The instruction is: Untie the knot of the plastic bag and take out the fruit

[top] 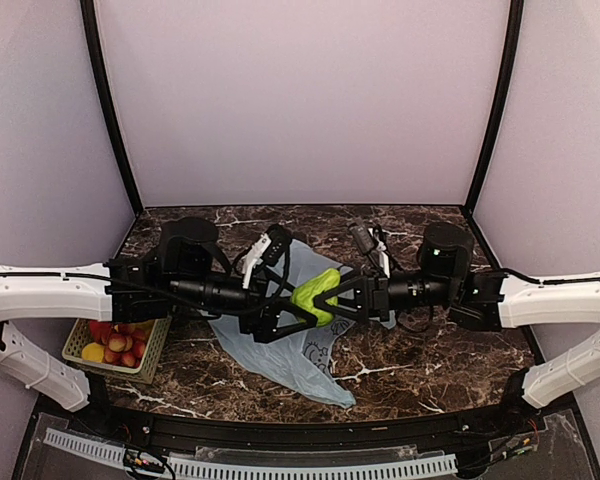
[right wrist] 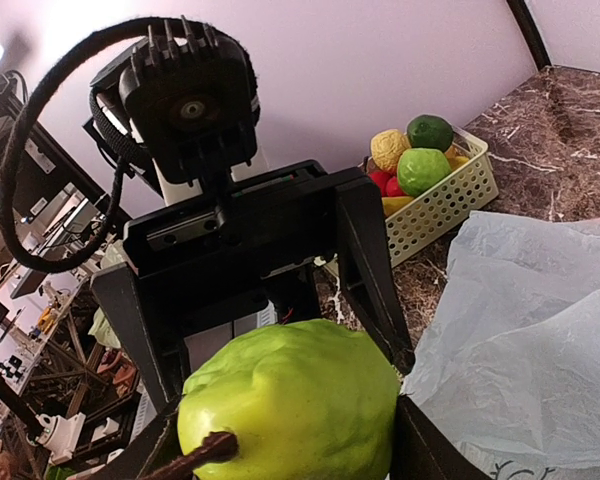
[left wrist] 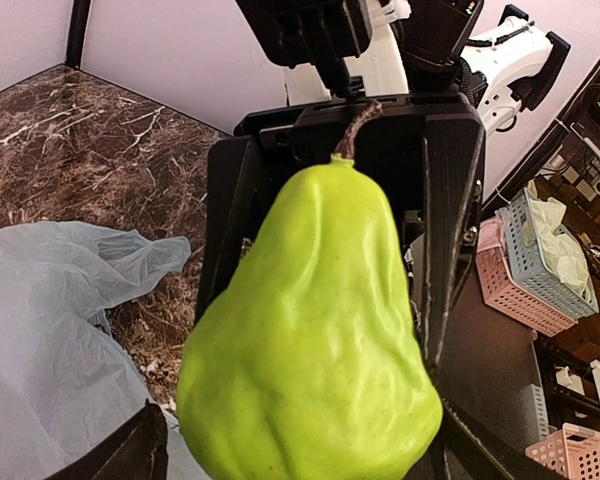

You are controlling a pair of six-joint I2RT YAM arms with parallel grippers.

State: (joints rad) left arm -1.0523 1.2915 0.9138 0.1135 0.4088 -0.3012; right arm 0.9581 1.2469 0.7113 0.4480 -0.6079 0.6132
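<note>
Left gripper (top: 302, 306): jaws spread wide, standing either side of the broad end of the green pear (top: 317, 292). Its own wrist view shows slim gaps at both sides, so it is not clamped on the fruit.

Pear is up off the table (top: 420, 365). Long axis roughly level, along the line between the two grippers. Broad end faces leftward, stem (left wrist: 355, 125) points rightward.

Right gripper (top: 333, 296): about half open, fingers (left wrist: 450, 220) pressed against the pear's flanks toward the narrow stem end, carrying it.

Plastic bag (top: 280, 360) lies slack and flattened on the table directly under both grippers, apart from the pear.
</note>
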